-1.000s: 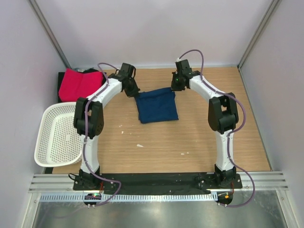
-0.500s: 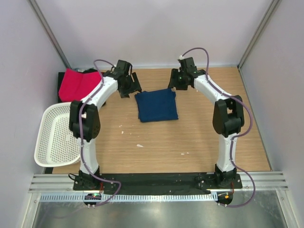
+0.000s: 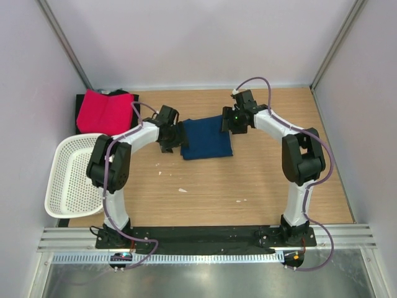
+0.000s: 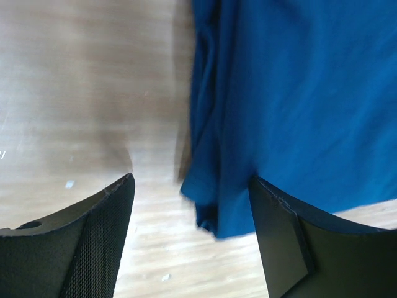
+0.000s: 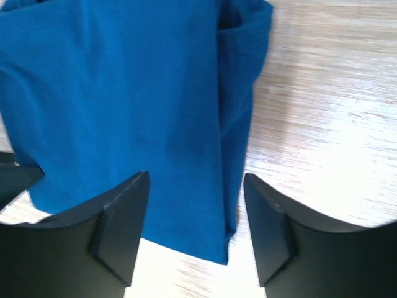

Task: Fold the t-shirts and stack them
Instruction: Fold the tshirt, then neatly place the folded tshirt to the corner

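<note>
The worktop (image 3: 248,180) is a pale wood-grain board closed in by plain lilac-grey walls (image 3: 198,43) on three sides, with slanted metal posts (image 3: 65,43) at the two far corners and an aluminium rail (image 3: 347,234) along the near edge where both arms are bolted down. A few white specks (image 3: 182,190) lie on the bare wood near the middle. The navy t-shirt (image 3: 208,138) lies folded into a rough square on the far half of the board, between the two arms. The left pincer (image 3: 175,138) sits at the shirt's left edge, and its wrist view shows it (image 4: 192,236) spread, with the layered fold edge in the gap. The right pincer (image 3: 228,123) is at the shirt's far right corner; it (image 5: 195,230) is likewise spread, astride the folded side of the cloth. The pink-red t-shirt (image 3: 104,110) rests at the far left corner on a black cloth (image 3: 119,93) that shows at its edges. Just nearer than that, a white perforated basket (image 3: 74,177) overhangs the board's left side.
</note>
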Controlling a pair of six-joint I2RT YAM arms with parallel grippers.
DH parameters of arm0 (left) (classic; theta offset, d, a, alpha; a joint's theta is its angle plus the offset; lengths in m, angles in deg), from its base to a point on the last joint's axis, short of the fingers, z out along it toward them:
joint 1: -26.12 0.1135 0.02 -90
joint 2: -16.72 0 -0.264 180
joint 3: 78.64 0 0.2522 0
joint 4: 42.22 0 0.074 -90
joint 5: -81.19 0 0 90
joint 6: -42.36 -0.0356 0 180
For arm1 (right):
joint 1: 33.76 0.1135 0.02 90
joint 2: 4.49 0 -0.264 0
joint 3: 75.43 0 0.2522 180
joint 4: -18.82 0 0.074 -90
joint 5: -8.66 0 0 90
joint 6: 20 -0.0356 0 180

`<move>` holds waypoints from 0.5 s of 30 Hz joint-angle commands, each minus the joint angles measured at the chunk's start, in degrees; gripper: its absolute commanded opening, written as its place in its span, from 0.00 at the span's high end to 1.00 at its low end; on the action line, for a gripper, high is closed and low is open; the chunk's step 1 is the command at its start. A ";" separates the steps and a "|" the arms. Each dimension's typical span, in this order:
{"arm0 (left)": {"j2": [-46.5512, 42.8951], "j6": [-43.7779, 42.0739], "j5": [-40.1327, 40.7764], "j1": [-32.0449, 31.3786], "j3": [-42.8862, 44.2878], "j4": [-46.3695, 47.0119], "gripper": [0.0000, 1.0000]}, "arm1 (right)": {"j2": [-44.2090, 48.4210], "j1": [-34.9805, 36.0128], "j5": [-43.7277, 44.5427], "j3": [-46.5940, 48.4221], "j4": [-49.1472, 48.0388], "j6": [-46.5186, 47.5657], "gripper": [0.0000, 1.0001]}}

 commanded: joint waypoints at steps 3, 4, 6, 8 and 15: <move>1.68 -0.85 -1.64 0.22 0.48 14.39 0.25 | 5.15 -0.54 2.97 -1.64 -1.15 0.06 0.25; 2.12 -0.68 -1.55 0.22 0.48 15.01 0.26 | 5.41 -0.81 3.14 -1.91 -0.54 0.15 0.19; 4.06 -0.76 -1.55 0.30 1.35 15.63 0.27 | 6.73 -1.25 3.85 -3.39 -0.44 -0.64 0.10; 5.64 -0.59 -1.29 0.30 2.14 15.81 0.28 | 7.52 -2.30 3.94 -4.28 -0.18 -1.25 0.01; 10.21 -0.93 -1.46 0.30 3.81 17.92 0.58 | 12.09 -6.34 5.17 -5.95 2.63 -2.66 0.00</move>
